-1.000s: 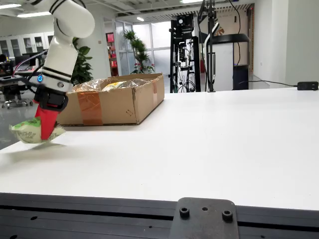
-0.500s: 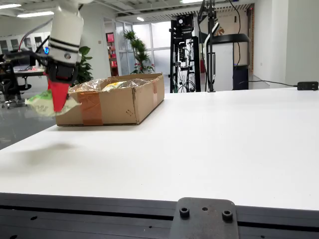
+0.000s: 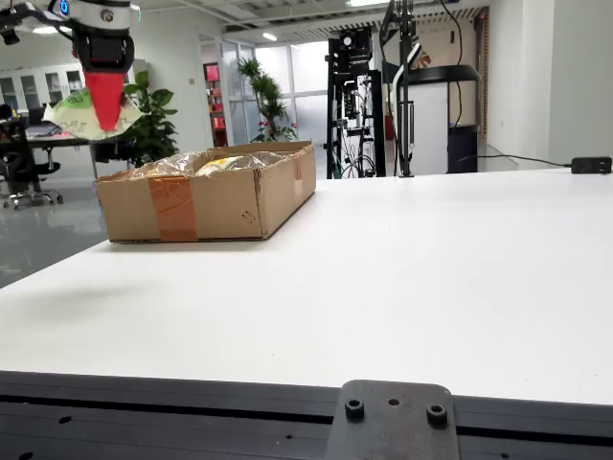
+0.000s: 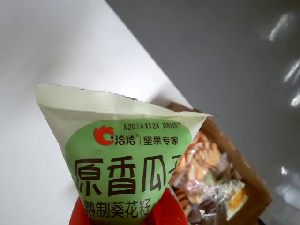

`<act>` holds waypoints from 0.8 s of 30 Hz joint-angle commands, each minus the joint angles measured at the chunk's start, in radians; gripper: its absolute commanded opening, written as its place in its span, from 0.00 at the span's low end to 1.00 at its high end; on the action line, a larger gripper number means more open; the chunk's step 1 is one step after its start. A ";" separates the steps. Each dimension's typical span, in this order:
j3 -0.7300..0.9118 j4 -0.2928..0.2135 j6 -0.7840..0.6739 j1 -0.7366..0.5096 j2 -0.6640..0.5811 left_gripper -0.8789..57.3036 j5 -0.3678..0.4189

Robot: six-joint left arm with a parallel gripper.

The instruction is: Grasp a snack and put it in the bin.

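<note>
Hanging high above the table (image 3: pixel 383 278), well up and to the left in the fixed view, with red gripper (image 3: pixel 105 101) clamped on a pale green snack bag (image 3: pixel 91 113). Pinched near one end, so the bag fans out beyond the red fingers (image 4: pixel 161 213) in the gripper-mounted view, its torn-looking top seam spread wide. Carried at that height presumably to clear the cardboard walls before any descent. Positioned left of and apparently a little in front of the open cardboard box (image 3: pixel 206 201), though depth is hard to judge from the low fixed camera; seems not yet squarely over the opening. Confirmed somewhat by the gripper-mounted view: box (image 4: pixel 248 180) off toward the lower right corner, bare white table under most of the bag.

Already holding other packets (image 4: pixel 206 176) inside the box, clear wrappers showing over the rim (image 3: pixel 206 163). Judged mid-transport: grasp done, release still ahead. Calls next for a shift over the box mouth before letting go, else risks landing the bag on the rim or the table.
</note>
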 commanded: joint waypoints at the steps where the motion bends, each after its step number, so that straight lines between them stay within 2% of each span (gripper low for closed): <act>1: 0.007 0.020 0.000 -0.011 -0.032 0.15 -0.003; 10: -0.067 0.066 0.012 -0.013 -0.022 0.14 -0.005; 19: -0.316 0.114 0.285 0.012 0.125 0.14 -0.011; 24: -0.423 0.135 0.384 0.037 0.184 0.14 -0.046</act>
